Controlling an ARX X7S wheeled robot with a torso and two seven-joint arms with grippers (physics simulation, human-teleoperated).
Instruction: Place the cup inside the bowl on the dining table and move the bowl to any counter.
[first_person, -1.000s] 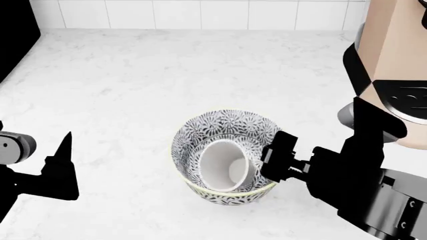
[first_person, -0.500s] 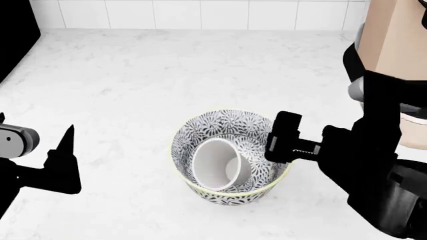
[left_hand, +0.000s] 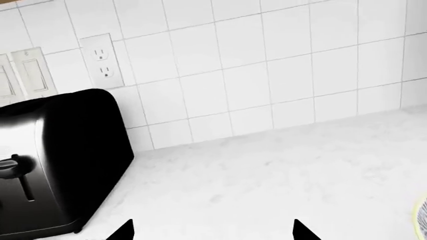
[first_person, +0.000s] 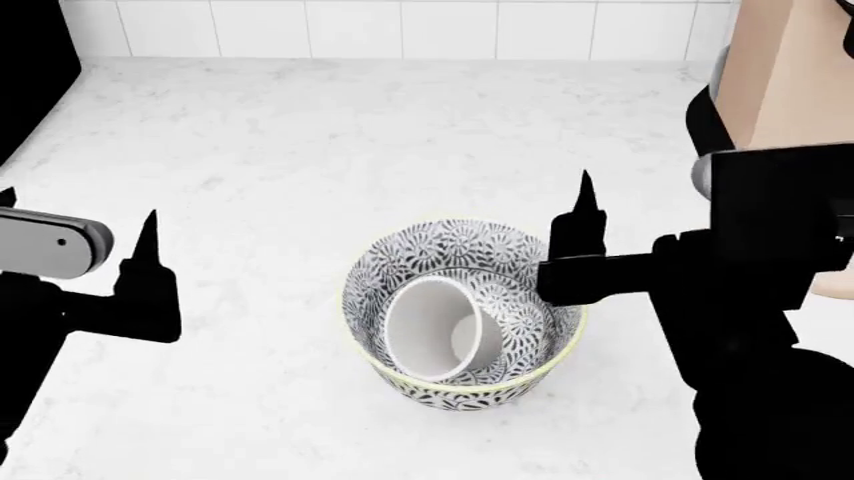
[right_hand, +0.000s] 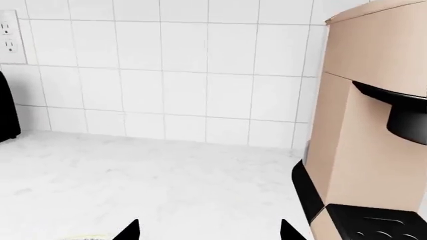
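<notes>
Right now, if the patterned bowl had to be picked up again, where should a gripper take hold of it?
Pinch the bowl's rim on its right side, coming from above: the cup leans against the left inner wall, leaving the right wall clear beside the right gripper.

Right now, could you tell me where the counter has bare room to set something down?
The counter is bare from the bowl back to the backsplash, between toaster and coffee machine. It is crowded around the bowl, flanked by both grippers.

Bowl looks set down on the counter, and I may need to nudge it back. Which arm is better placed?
The right: its claw hangs at the bowl rim, while the left claw sits well off to the side.
</notes>
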